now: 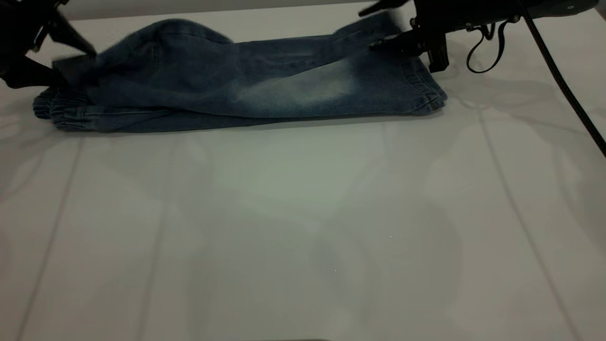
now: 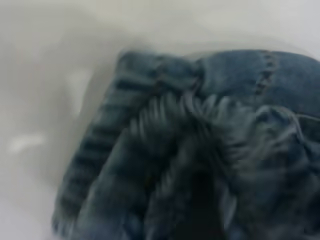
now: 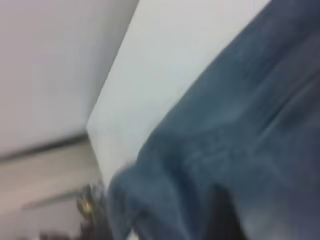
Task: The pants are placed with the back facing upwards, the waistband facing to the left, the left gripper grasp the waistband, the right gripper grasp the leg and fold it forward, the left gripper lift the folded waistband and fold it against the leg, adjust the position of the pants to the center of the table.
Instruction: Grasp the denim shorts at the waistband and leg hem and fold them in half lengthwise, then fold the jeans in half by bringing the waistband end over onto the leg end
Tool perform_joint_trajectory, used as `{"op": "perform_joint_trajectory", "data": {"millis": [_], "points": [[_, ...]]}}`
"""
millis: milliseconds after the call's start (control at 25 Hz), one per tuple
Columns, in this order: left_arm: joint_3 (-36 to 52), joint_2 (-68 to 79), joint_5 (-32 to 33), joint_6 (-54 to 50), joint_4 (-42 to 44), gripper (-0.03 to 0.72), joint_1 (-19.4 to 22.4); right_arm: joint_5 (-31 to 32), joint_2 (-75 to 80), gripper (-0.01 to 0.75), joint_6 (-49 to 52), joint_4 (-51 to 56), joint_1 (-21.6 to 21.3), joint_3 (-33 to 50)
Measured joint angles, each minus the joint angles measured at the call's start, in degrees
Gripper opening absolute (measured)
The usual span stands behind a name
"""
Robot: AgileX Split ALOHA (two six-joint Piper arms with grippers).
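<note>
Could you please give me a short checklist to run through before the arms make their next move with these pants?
1. Pants folded lengthwise, one leg over the other: ok.
2. Left gripper at the waistband end: ok; hold on the cloth: cannot tell.
3. Right gripper at the hem end, over the denim: ok; whether it grips: cannot tell.
4. Waistband folded over against the leg: not ok, not yet done.
5. Pants at the middle of the table: not ok, they lie near the far edge.

a pale wall (image 3: pixel 55 65) rises behind, with a dark strip (image 3: pixel 45 147) at its foot.
</note>
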Motion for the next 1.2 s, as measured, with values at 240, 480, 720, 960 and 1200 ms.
{"op": "perform_joint_trajectory", "data": {"millis": [240, 480, 720, 960, 1200], "points": [[-0.17, -3.82, 1.65, 15.2, 3.35, 0.63, 0.0, 7.98, -0.18, 0.58, -7.21, -0.05, -0.26, 0.0], [-0.45, -4.68, 3.45, 15.3, 12.21, 0.617, 0.0, 11.96, -2.14, 0.584, -9.36, -0.2, -0.52, 0.0], [-0.5, -3.63, 5.48, 3.44, 29.01, 0.601, 0.0, 12.59, -2.44, 0.582, -9.42, -0.37, -0.52, 0.0], [-0.5, 1.55, 2.0, -5.59, 34.18, 0.594, 0.0, 12.64, -2.44, 0.582, -9.42, -0.42, -0.52, 0.0], [-0.72, 4.81, -0.29, -5.95, 30.06, 0.594, 0.0, 12.83, -2.44, 0.582, -9.42, -0.42, -0.52, 0.0]]}}
